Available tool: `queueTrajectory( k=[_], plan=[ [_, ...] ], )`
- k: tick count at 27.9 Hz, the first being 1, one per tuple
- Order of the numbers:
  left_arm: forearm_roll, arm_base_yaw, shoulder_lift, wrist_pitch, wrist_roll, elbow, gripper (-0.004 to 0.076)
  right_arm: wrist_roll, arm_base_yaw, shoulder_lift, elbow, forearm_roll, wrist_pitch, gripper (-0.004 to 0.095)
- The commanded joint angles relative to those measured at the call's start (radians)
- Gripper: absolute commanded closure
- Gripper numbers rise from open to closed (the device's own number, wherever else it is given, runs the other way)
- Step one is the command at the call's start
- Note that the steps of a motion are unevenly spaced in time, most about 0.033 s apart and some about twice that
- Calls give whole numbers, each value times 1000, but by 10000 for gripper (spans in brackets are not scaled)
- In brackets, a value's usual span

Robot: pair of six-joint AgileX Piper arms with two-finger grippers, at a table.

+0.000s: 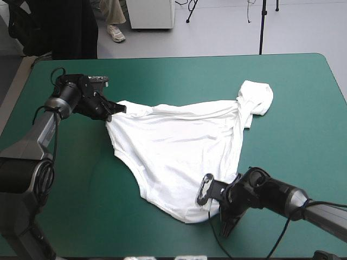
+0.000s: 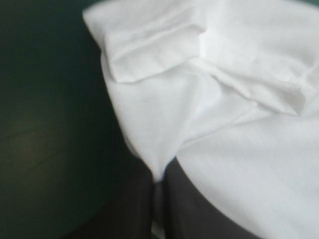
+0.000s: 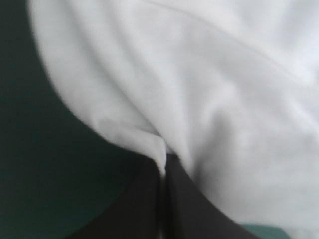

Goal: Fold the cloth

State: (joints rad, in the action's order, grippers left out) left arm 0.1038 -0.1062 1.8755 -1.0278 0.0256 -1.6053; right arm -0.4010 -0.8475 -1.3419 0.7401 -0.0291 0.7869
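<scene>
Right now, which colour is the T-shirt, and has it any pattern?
The T-shirt is plain white; high view best.

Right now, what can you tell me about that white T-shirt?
The T-shirt is white, thin, soft-looking fabric. It lies mostly spread but wrinkled on the teal-green cover. One part is bunched up toward the far right. The left claw pinches its left corner and the right claw pinches its near edge; both are shut on it.
</scene>
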Motion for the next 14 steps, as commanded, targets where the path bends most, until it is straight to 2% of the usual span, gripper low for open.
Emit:
queueTrajectory(
  k=[1, 9, 12, 14],
  plan=[
    [32, -3, -164, 3, 7, -27, 733, 22, 94, 65, 109, 83, 28, 925],
    [153, -3, -465, 69, 55, -29, 733, 172, 178, 200, 497, 179, 182, 925],
    [249, -3, -553, 118, 116, -55, 733, 240, 178, 222, 669, 227, 198, 925],
    [314, -3, -606, 134, 157, -140, 733, 268, 178, 228, 856, 268, 198, 925]
  ],
)
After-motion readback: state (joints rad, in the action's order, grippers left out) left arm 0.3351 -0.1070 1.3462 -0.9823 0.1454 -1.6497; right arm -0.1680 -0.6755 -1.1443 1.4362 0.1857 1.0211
